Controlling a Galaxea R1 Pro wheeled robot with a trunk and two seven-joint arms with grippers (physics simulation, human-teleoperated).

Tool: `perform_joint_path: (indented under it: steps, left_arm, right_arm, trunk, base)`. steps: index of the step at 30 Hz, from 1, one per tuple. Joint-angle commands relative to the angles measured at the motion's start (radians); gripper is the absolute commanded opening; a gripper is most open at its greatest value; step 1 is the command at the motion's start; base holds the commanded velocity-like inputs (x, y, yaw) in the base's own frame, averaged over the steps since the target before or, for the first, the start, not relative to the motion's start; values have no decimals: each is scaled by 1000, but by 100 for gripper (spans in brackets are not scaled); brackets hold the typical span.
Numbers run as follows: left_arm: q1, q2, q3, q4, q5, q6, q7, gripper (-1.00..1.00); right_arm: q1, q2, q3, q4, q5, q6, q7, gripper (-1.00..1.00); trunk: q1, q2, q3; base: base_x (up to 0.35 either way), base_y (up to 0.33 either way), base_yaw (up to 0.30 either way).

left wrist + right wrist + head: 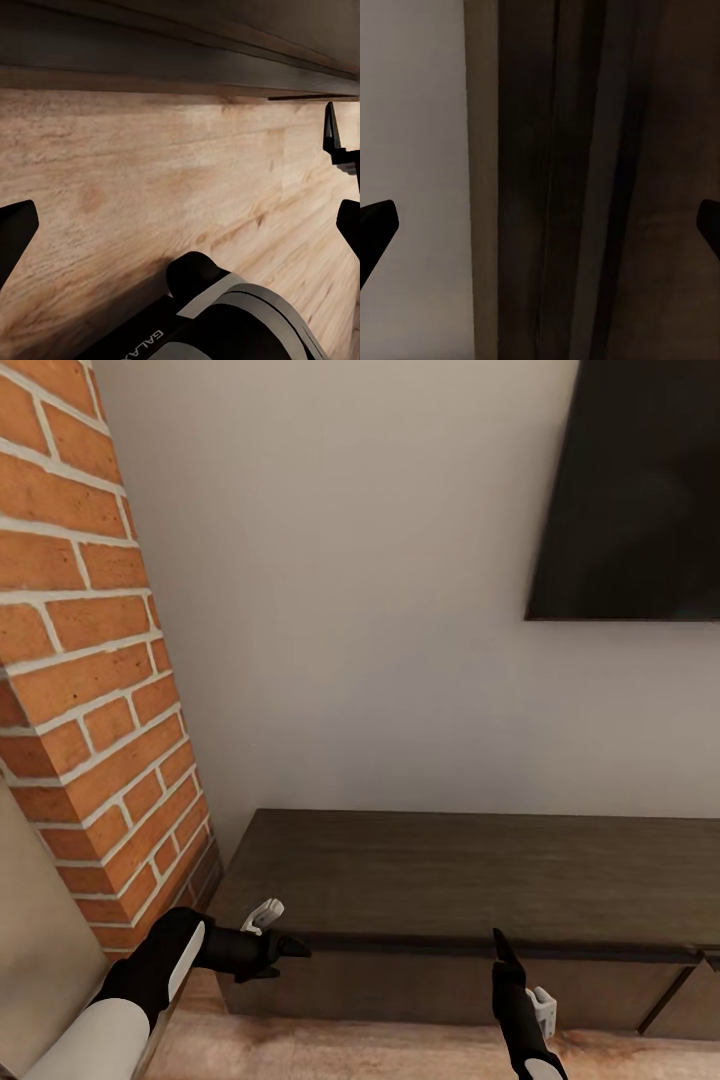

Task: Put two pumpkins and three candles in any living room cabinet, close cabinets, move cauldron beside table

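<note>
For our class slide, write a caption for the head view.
Both open, empty end effectors, left and right, at the front of the closed cabinet.

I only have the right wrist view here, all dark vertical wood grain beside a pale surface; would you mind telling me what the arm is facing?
Observer: In the head view the right gripper points up at the front edge of the cabinet, a long low dark-brown unit against the wall.
Operator: Thank you. Are its drawer fronts shut?
Observer: The fronts showing in the head view sit flush; none is pulled out.
Operator: And where is the left arm?
Observer: The left gripper points sideways at the cabinet's left front corner, near a brick column; its wrist camera shows light wooden floor beneath the cabinet.
</note>
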Motion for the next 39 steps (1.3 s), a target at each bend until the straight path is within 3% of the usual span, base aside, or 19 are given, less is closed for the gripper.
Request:
perform_joint_path:
  steps: [1,28,33,39]
  left_arm:
    - [-1,0,3,0,-2,7,-4,100]
    - [-1,0,3,-2,2,7,-6,100]
    - [-1,-2,3,-3,2,7,-6,100]
    - [-1,-2,3,-3,2,7,-6,100]
  right_arm:
    - [-1,1,-2,1,-6,2,5,100]
    - [-1,1,-2,1,-6,2,5,100]
    - [-1,1,-2,1,-6,2,5,100]
    - [-1,1,-2,1,-6,2,5,100]
  trunk:
    - [0,0,-1]
    - [15,-28,-14]
    - [34,-63,-29]
    - [39,-71,-40]
  base:
    - [31,0,0]
    - [8,0,0]
    - [0,0,0]
    - [0,0,0]
